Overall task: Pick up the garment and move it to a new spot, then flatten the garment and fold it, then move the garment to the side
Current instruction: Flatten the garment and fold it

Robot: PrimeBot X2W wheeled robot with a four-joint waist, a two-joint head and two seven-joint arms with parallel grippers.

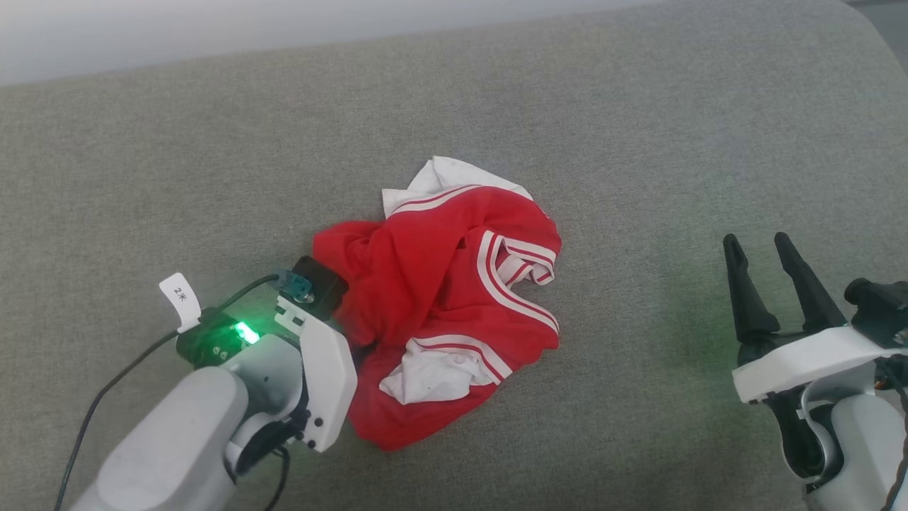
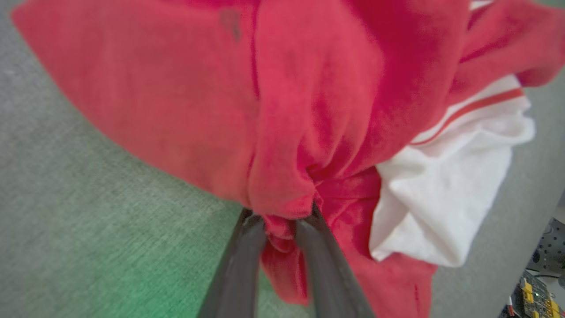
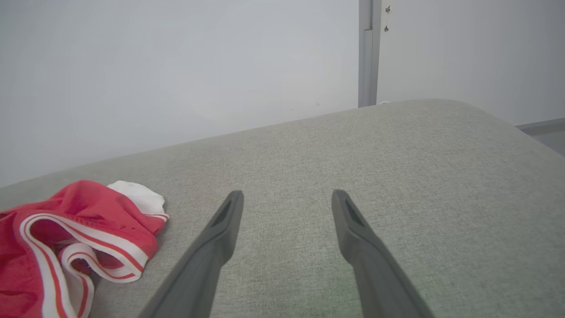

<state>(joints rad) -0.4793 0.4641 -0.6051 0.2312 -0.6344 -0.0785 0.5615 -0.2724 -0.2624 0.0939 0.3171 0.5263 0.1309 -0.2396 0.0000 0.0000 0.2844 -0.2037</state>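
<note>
The garment (image 1: 440,298) lies crumpled in a rounded heap near the centre of the grey upholstered surface (image 1: 638,128), a padded top with a coarse woven texture and a curved far edge. The fabric is a soft red knit. White sleeve sections (image 1: 433,372) show at the near and far sides of the heap, and bands of white-and-red striped trim (image 1: 511,291) loop across its right half. No lettering is legible.

The left gripper (image 2: 282,218) is at the heap's left edge. In the left wrist view its two dark, smooth, tapering fingers (image 2: 240,265) stand close together, pinching a bunched fold of red cloth between the tips. The white plastic wrist housing (image 1: 319,369) carries a lit green indicator (image 1: 245,331), a black cable (image 1: 106,390) and a white paper tag (image 1: 179,299).

The right gripper (image 1: 755,241) is well apart from the garment, at the lower right above bare upholstery. Its fingers (image 3: 212,247) are spread wide and hold nothing.
</note>
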